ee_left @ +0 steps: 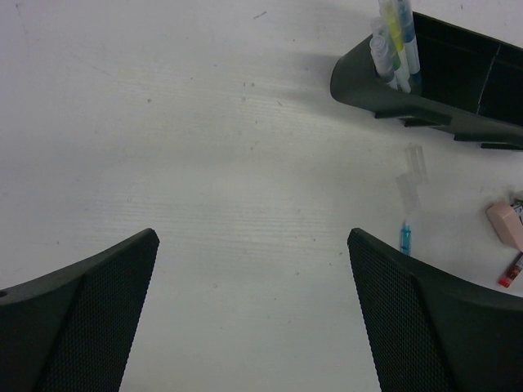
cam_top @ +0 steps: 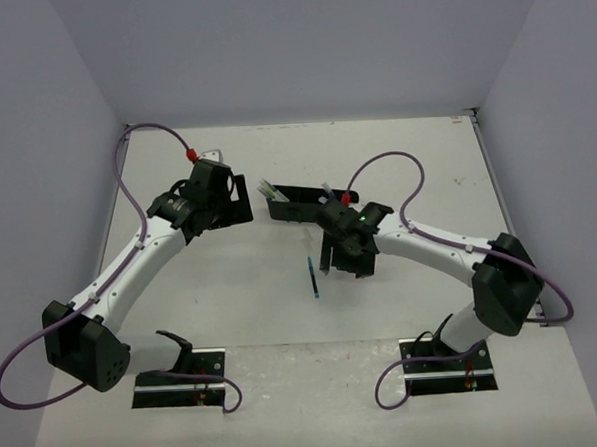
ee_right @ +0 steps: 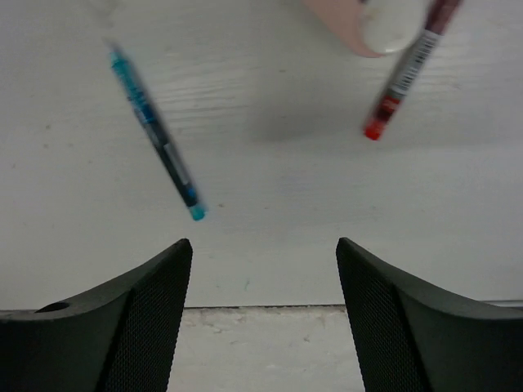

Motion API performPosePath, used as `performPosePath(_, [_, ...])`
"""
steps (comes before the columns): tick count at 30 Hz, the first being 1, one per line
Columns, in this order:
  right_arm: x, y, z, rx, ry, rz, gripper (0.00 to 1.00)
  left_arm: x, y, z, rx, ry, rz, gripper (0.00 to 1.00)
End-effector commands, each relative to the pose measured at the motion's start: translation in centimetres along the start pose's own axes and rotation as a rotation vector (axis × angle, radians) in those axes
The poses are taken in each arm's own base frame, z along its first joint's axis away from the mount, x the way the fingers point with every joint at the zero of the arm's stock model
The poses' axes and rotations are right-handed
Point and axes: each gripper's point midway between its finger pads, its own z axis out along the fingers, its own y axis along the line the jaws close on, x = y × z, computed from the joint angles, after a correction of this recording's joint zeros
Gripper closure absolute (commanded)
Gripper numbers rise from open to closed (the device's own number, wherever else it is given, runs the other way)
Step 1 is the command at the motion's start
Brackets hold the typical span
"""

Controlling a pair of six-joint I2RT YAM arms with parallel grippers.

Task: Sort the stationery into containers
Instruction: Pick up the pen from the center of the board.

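Stationery lies split between the white tabletop (cam_top: 232,297) and a long black organizer tray (cam_top: 292,200) near its middle. Several pens (ee_left: 394,37), clear and yellow-green among them, stand leaning in the tray's end compartment, the one nearest the left arm, their tops poking above the rim. A blue pen (cam_top: 312,277) lies alone on the bare tabletop, on the robot's side of the tray and apart from it, roughly end-on to the arm bases.

The right wrist view shows that blue pen on the left and a red pen (ee_right: 404,77) with a barcode label on the right. A pinkish-white eraser (ee_right: 359,23) sits at the frame's top edge, beside the red pen's upper part; blur hides whether the two touch. In the left wrist view the eraser and red pen sit near each other at the far right, on the tabletop outside the tray.

The right end effector (ee_right: 263,245) hovers over the tabletop just in front of the tray, to the right of the blue pen. Its jaws are spread with nothing between them, and both loose pens lie ahead of the fingertips, untouched. The left end effector (ee_left: 252,237) hangs over bare tabletop to the left of the tray, jaws wide and empty, pointed toward the tray's pen-filled end.
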Motion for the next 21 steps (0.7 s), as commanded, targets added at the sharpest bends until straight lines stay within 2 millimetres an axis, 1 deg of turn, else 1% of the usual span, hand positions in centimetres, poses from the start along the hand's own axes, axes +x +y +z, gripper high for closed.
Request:
performPosePath(1, [-1.7, -5.2, -0.3, 0.022, -0.067, 0.218, 0.37, -0.2, -0.7, 0.6, 0.031, 0.015, 0.033, 0.0])
performPosePath(3, [-2.2, -6.6, 0.6, 0.014, -0.076, 0.217, 0.48, 0.6, -0.9, 1.1, 0.032, 0.055, 0.027, 0.0])
performPosePath(4, [-2.3, -7.3, 1.0, 0.021, -0.071, 0.225, 0.51, 0.9, -1.1, 1.3, 0.04, 0.071, 0.02, 0.0])
performPosePath(8, [-3.9, -8.4, 2.1, 0.004, -0.109, 0.227, 0.56, 1.5, -2.4, 2.2, 0.07, 0.112, -0.011, 0.0])
performPosePath(9, [-4.6, -8.9, 2.3, 0.002, -0.128, 0.251, 0.58, 1.7, -2.6, 2.6, 0.069, 0.119, -0.016, 0.0])
performPosePath(10, [-4.9, -9.2, 2.5, 0.0, -0.125, 0.259, 0.6, 1.7, -2.9, 2.8, 0.07, 0.126, -0.031, 0.0])
performPosePath(12, [-6.2, -10.3, 3.0, 0.003, -0.132, 0.276, 0.61, 1.9, -3.8, 3.0, 0.098, 0.158, -0.045, 0.0])
performPosePath(13, [-6.7, -10.5, 3.2, -0.002, -0.136, 0.289, 0.62, 1.9, -4.1, 3.1, 0.102, 0.165, -0.044, 0.0])
performPosePath(15, [-7.8, -10.4, 3.8, -0.02, -0.131, 0.268, 0.67, 2.2, -4.7, 3.2, 0.113, 0.179, -0.029, 0.0])
performPosePath(16, [-8.2, -10.1, 4.0, -0.031, -0.13, 0.26, 0.68, 2.3, -4.8, 3.3, 0.116, 0.184, -0.024, 0.0])
performPosePath(18, [-8.9, -9.5, 4.2, -0.05, -0.133, 0.25, 0.67, 2.4, -5.2, 3.3, 0.132, 0.194, -0.021, 0.0])
performPosePath(21, [-9.1, -9.2, 4.6, -0.051, -0.125, 0.246, 0.66, 2.2, -5.7, 3.0, 0.154, 0.192, -0.02, 0.0])
